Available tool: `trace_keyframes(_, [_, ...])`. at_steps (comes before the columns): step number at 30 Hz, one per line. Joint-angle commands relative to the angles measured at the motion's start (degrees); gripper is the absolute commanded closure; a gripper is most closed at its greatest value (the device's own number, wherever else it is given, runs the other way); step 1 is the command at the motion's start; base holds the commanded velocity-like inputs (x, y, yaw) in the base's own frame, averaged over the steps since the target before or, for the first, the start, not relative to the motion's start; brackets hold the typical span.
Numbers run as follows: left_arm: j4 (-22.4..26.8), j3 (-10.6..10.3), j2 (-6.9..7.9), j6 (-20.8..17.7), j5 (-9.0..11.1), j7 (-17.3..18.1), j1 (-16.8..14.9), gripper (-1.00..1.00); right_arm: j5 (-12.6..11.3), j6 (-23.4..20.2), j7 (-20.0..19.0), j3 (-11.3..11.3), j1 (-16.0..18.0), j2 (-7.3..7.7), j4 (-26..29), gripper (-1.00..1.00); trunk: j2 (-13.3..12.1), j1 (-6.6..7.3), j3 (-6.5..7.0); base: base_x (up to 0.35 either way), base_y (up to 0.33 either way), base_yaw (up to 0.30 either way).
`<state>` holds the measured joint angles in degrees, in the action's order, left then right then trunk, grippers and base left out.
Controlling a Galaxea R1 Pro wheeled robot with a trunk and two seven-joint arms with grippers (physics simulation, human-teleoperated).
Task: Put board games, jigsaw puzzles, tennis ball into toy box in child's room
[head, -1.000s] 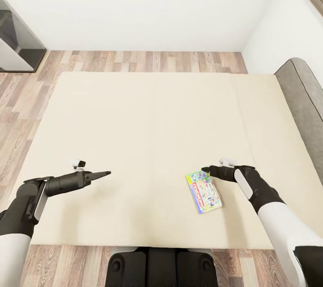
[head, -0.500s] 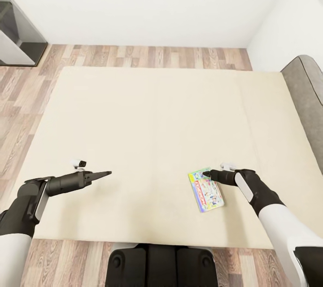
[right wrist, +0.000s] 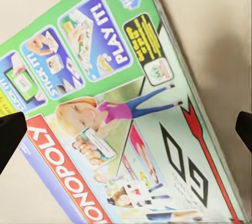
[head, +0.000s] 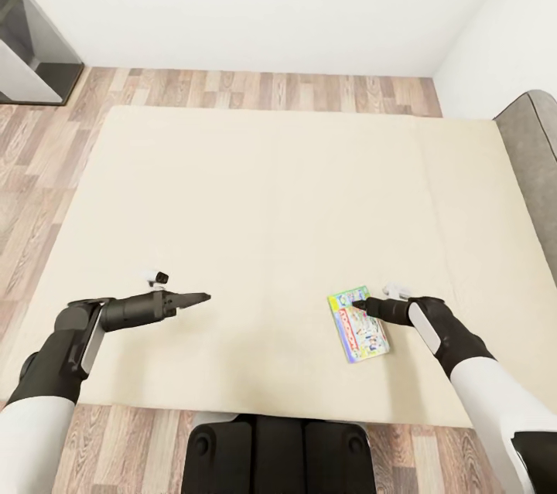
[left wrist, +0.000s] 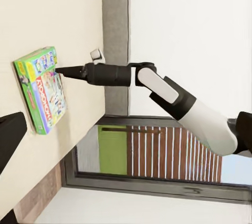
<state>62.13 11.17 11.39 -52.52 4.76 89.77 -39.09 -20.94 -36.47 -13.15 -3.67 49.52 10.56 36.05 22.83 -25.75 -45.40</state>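
Observation:
One board game [head: 357,322], a flat green and blue "MONOPOLY" box, lies on the beige bed [head: 263,208] near its front right. My right gripper [head: 360,306] hovers over the box's far end, open, nothing between its fingers. The right wrist view looks straight onto the box lid [right wrist: 121,108], with a dark fingertip [right wrist: 10,134] at each side edge of the picture. The left wrist view shows the box [left wrist: 44,90] and the right gripper [left wrist: 60,69] beside it. My left gripper [head: 203,297] hangs open over bare mattress, well left of the box.
Wood-plank floor [head: 255,88] runs between the bed and the white wall. A dark grey unit [head: 31,53] stands at the far left corner. A grey padded headboard [head: 534,161] borders the bed's right side. My base [head: 278,455] is at the bed's front edge.
The camera has shifted, so the bed sits a little differently in view. My right gripper has come down closer over the box's far end. The left gripper has edged right.

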Motion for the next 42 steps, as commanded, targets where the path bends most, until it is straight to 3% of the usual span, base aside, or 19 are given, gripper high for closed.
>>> trace_keyframes(1, [1.1,-0.4,-0.27,-1.9,-0.1,0.2,-0.1,-1.0,0.0,-0.2,-0.1,-0.2,-0.1,0.32,0.1,-1.0,0.1,-0.03,-0.08,0.0,0.0,0.014])
trace_keyframes(9, [4.8,-0.9,-0.65,-4.3,-0.3,0.2,-0.3,-1.0,-0.1,-0.2,-0.1,-0.2,-0.3,0.71,0.1,-1.0,0.1,-0.03,-0.13,0.0,0.0,-0.046])
trace_keyframes(17, [5.1,-1.1,-0.67,-4.3,-0.5,0.2,-0.3,-1.0,-0.1,-0.2,-0.1,-0.2,-0.3,0.62,0.1,-1.0,0.1,-0.03,-0.14,0.0,0.0,-0.14])
trace_keyframes(42, [5.0,-1.2,-0.67,-4.3,-0.6,0.2,-0.3,-1.0,0.0,-0.2,-0.1,-0.1,-0.3,0.37,0.4,-1.0,0.1,-0.03,-0.35,0.0,0.0,-0.005])
